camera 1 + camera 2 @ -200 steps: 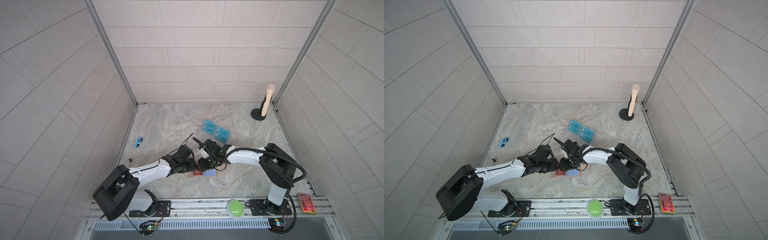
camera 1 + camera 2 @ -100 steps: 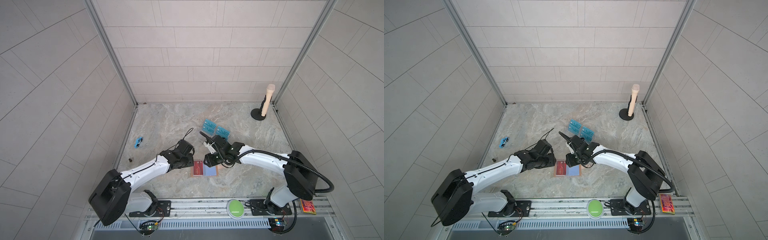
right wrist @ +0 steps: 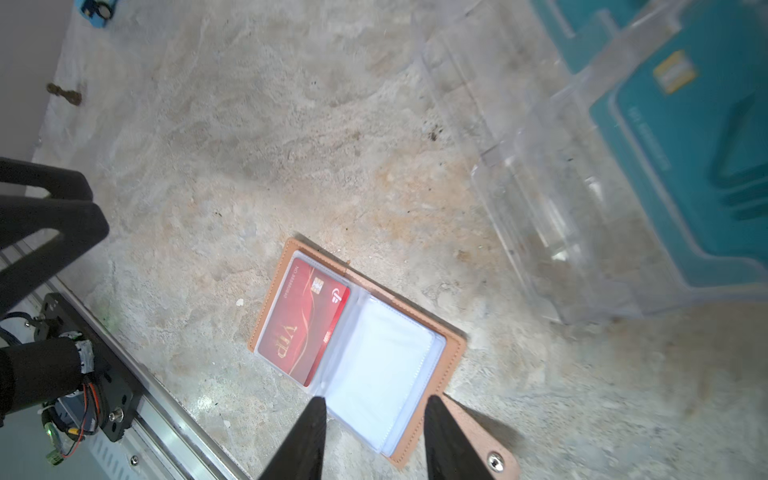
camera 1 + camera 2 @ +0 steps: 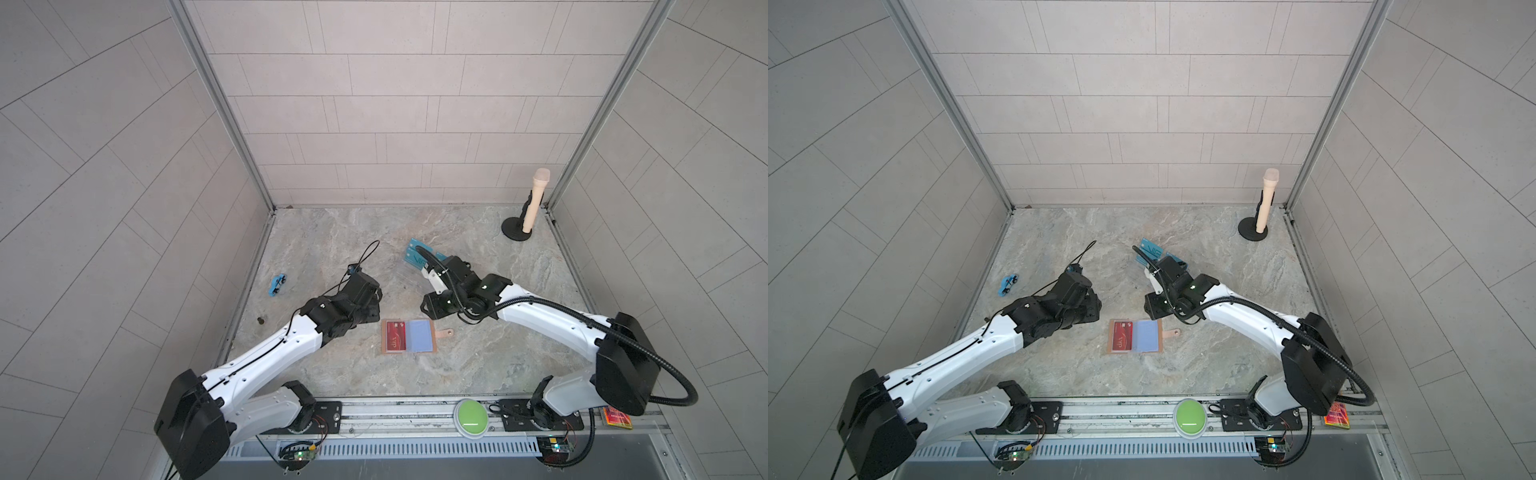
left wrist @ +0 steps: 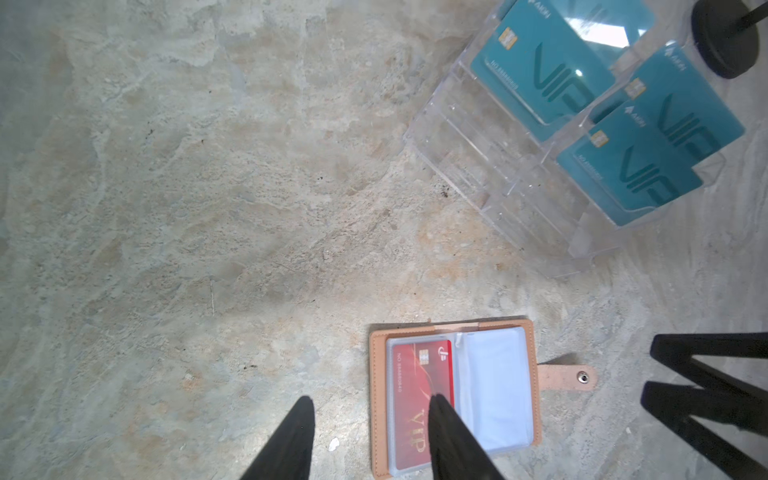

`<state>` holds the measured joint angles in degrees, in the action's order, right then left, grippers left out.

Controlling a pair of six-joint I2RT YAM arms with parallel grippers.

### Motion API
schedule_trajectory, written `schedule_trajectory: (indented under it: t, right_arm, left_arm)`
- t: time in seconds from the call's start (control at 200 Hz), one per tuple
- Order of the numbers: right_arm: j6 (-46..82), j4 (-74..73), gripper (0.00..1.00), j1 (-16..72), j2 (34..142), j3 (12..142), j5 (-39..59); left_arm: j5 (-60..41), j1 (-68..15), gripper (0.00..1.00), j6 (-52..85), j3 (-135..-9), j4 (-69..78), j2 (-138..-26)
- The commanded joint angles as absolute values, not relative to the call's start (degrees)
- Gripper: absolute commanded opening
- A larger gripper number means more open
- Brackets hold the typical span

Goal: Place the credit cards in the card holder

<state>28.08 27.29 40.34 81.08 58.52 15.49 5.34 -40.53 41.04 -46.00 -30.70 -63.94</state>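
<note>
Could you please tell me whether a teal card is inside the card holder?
No, the open card holder holds only a red card, and the teal cards sit in the clear stand.

Matt leather-like card holder [image 5: 377, 388], glossy plastic credit cards [image 5: 415, 374], clear acrylic stand [image 5: 490, 166]

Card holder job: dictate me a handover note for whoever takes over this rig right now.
Left gripper: open, empty. Right gripper: open, empty. Both hover close to the tan-pink leather-like card holder, lying open on the marble tabletop.
Done: one red plastic VIP card sits in a holder pocket; the pale-blue pocket beside it looks empty.
Left: four teal-blue plastic VIP cards stand in the clear acrylic tiered stand behind the holder.
</note>
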Motion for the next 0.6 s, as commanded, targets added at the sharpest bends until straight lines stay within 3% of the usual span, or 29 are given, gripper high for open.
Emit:
schedule_trajectory:
  t: [0.0, 0.23, 0.405, 0.591]
  right_arm:
    - [28.26, 28.14, 0.40, 38.53, 77.08, 55.02, 16.94]
    - [35.73, 18.75, 0.22, 39.85, 76.54, 46.85, 24.60]
    - [35.96, 17.01, 0.21, 42.86, 80.95, 46.64, 24.39]
    - [36.48, 14.29, 0.21, 43.51, 86.73, 46.04, 24.38]
  left_arm:
    - [-0.66, -41.34, 0.47, 40.94, -45.87, -31.30, -63.22]
    - [-9.37, -47.18, 0.45, 46.26, -41.66, -18.29, -67.68]
    - [-13.93, -48.99, 0.43, 51.72, -38.02, -5.80, -73.54]
    - [-16.04, -49.04, 0.43, 52.39, -37.88, -1.81, -79.43]
